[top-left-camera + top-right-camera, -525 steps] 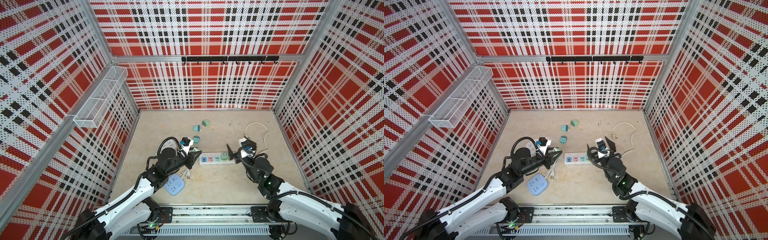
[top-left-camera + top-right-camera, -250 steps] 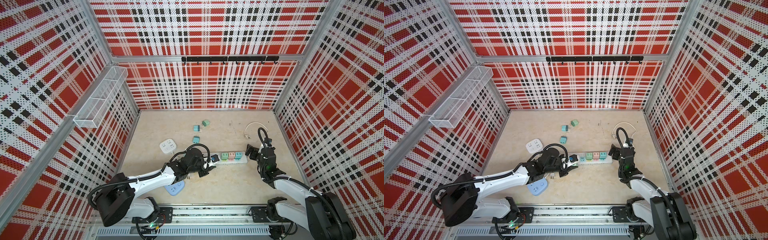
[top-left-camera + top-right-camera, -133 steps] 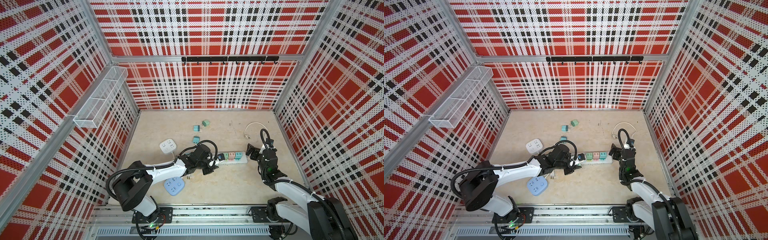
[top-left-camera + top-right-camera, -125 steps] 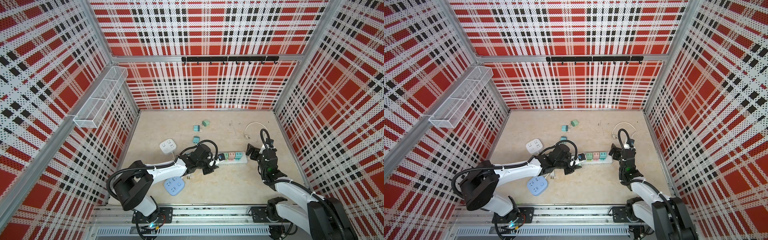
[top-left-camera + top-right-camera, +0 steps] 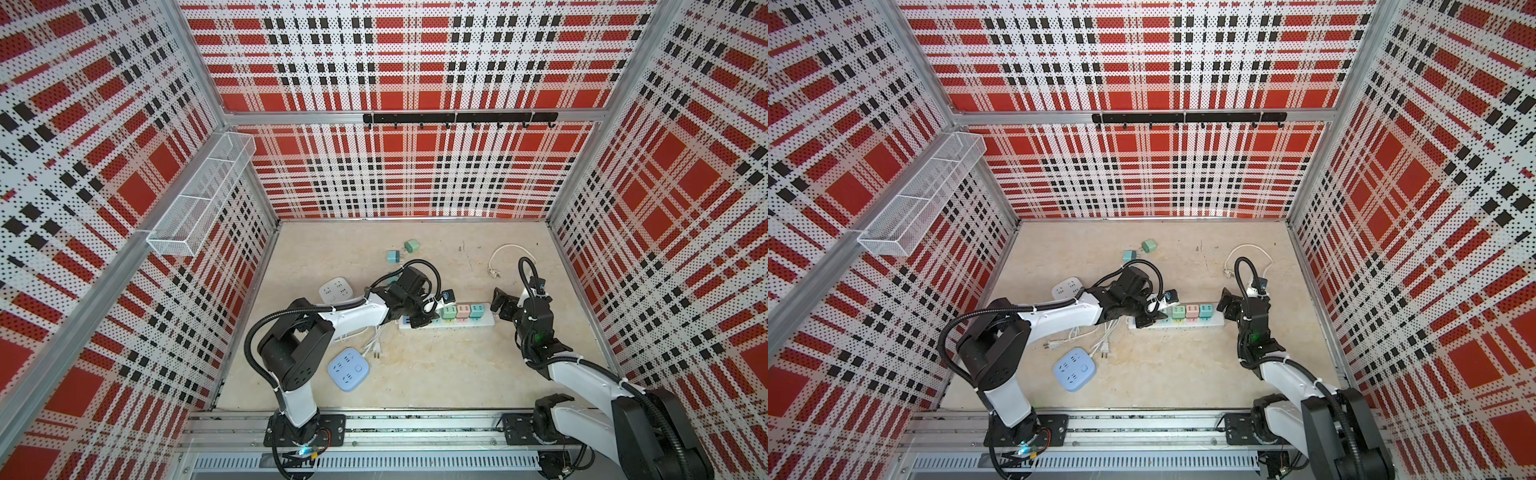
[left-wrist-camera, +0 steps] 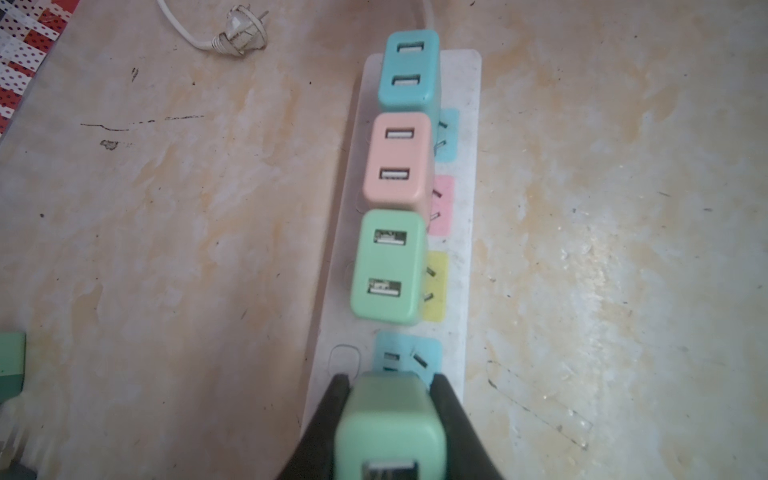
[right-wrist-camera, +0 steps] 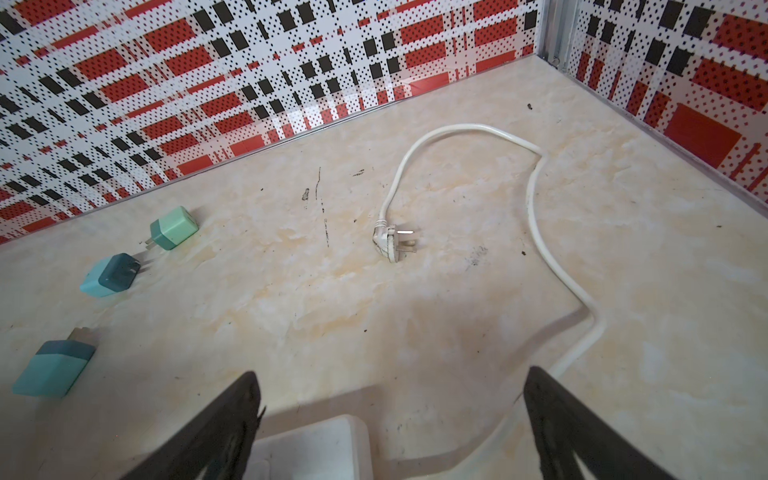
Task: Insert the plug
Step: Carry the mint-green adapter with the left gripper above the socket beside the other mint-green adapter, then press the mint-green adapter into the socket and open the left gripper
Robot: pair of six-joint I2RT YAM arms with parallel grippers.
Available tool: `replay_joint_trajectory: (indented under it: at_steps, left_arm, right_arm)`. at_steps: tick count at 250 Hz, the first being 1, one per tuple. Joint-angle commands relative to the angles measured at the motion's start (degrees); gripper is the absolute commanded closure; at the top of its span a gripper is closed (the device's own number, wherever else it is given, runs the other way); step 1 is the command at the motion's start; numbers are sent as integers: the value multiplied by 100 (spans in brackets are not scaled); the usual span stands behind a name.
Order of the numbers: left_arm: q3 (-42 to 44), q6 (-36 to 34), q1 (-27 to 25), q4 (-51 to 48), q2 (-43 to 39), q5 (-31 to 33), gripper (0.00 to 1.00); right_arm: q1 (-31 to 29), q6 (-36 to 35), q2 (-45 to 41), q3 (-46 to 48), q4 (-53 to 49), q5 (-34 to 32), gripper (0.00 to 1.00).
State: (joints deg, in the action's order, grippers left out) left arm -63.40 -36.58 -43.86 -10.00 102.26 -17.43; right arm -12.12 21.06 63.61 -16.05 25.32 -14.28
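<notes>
With three pastel chargers (image 6: 397,162) seated in the white plastic power strip (image 6: 461,266), my left pincer (image 6: 390,386) grips the mint-green cube plug (image 6: 388,428) over the vacant blue socket (image 6: 409,357), not yet pushed in; my right pincer (image 7: 392,374) stands wide.

We see the left arm (image 5: 353,318) reaching low and nearly level from its folded elbow toward the middle, with the wrist tipped downward. The left gripper (image 6: 390,388) is clamped tight on a green plug (image 6: 390,432), one black finger pressed to each side. The right arm (image 5: 582,374) rises from its base and bends forward. The right gripper (image 7: 392,415) is angled down and inward, and we find its jaws spread wide apart.
</notes>
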Motion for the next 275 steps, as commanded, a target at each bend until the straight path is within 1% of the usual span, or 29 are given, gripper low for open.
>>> replay_joint_trajectory:
  at_steps: [1,88,125,179,275]
  left_arm:
    - [-158,-250,-16,-142,126,-153,100]
    - [-286,-298,-10,-169,412,-253,100]
    - [-392,-349,-2,-167,592,-413,100]
    - [-463,-372,-12,-248,733,-403,100]
    - [-687,-115,154,-573,959,-572,100]
  right_arm:
    - [17,-5,14,-107,200,20,0]
    - [17,5,-31,-64,228,31,0]
    - [17,3,4,-91,221,16,0]
    - [25,1,-29,-69,229,35,0]
    - [17,3,28,-108,219,15,0]
